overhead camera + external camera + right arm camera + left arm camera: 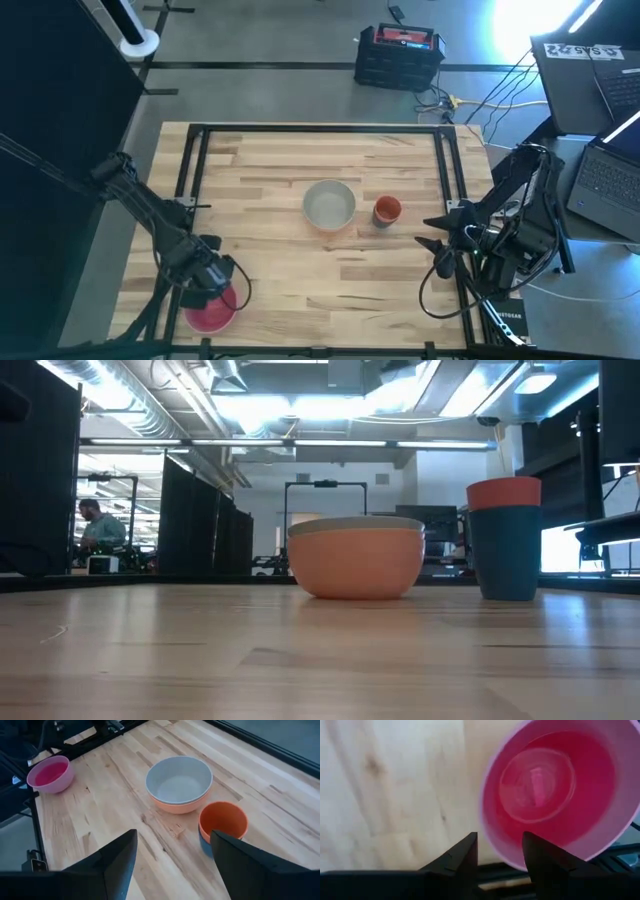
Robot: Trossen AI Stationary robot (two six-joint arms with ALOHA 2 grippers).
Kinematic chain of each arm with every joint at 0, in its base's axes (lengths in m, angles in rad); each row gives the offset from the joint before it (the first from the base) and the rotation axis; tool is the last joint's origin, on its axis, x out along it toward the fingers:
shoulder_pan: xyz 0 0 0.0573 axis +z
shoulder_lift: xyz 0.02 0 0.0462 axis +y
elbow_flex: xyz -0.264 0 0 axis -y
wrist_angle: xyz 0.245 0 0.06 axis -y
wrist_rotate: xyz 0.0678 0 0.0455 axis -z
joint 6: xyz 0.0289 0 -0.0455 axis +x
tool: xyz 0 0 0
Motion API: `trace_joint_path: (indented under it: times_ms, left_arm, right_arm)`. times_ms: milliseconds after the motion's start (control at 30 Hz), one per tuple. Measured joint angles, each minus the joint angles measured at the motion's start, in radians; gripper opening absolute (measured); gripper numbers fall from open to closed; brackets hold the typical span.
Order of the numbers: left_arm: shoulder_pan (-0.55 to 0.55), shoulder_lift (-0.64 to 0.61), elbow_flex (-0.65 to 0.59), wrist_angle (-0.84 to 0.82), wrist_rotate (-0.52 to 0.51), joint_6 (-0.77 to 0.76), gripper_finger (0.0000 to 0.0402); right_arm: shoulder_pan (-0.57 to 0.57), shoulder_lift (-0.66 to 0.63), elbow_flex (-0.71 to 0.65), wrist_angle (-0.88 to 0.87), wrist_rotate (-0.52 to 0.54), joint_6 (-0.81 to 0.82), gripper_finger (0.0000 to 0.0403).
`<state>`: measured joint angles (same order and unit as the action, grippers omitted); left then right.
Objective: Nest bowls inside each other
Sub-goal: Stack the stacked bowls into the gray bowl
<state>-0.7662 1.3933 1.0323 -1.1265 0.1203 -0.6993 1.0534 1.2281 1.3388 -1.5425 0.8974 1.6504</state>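
A pink bowl [210, 315] with a red-pink inside [540, 780] stands near the table's front left corner. My left gripper [500, 842] hangs open just above it, pointing down, its fingers standing either side of the bowl's rim. At the table's middle a grey-white bowl [179, 780] sits nested in a peach-orange bowl [355, 565]. Right of it a small orange cup [223, 820] sits in a dark blue one [503, 555]. My right gripper [172, 840] waits open at the table's right edge [432, 245].
Black frame rails [190, 170] run along the table's left, far and right sides. Bare wood [300, 270] lies between the pink bowl and the middle bowls. Laptops [600, 90] and a black case [398, 55] stand off the table.
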Motion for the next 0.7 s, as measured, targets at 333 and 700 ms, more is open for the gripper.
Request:
trace_joint_path:
  times_ms: [333, 700]
  left_arm:
    - [0.008, 0.0, -0.077, 0.106, 0.011, -0.006, 0.0138]
    - [0.014, 0.0, -0.164, 0.226, 0.021, -0.062, 0.0138]
  right_arm:
    - [0.0, 0.0, 0.0, 0.001, 0.0, 0.02, 0.0237]
    - [0.0, 0.0, 0.0, 0.0, -0.001, 0.021, 0.0237]
